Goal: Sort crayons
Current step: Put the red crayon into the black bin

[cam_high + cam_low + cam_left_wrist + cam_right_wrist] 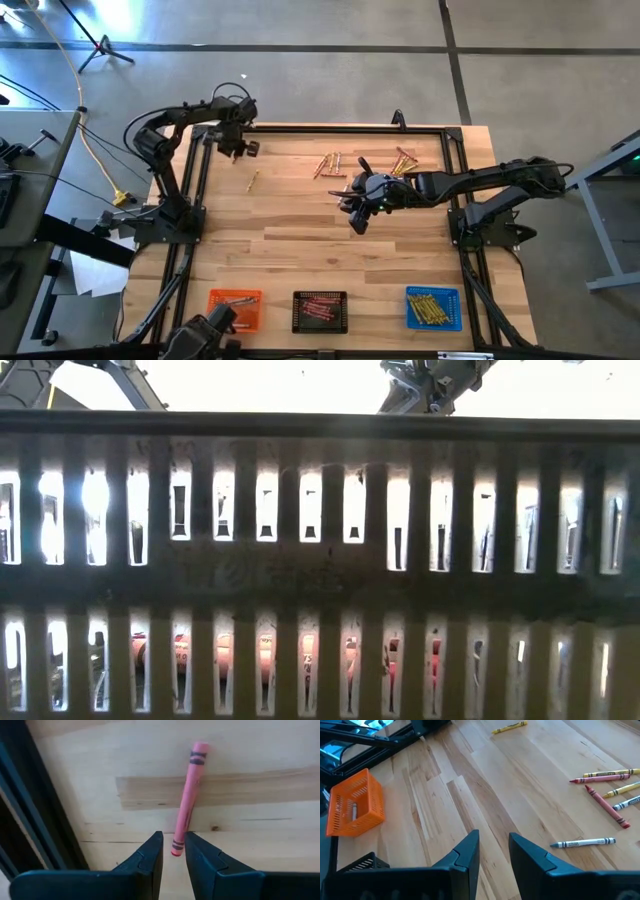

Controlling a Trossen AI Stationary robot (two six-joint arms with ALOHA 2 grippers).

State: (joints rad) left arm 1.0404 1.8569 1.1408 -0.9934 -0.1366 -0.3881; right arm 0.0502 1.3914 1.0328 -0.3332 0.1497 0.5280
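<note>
A pink crayon (189, 795) lies flat on the wooden table (300, 240) near its far left corner, also seen as the pink crayon (252, 147) from above. My left gripper (174, 839) points down over it, open, with one end of the crayon (177, 849) between the fingertips and a gap showing beside it. A yellow crayon (252, 180) lies just nearer. More crayons (330, 165) lie at the far middle. My right gripper (358, 215) hangs open and empty over the table's middle, its fingers (470, 850) tilted down.
Along the near edge stand an orange tray (235, 310), a black tray (320, 311) and a blue tray (433, 308), each holding crayons. The black tray's slatted wall (320, 560) fills the low view. A dark frame rail (35, 810) runs close beside my left gripper.
</note>
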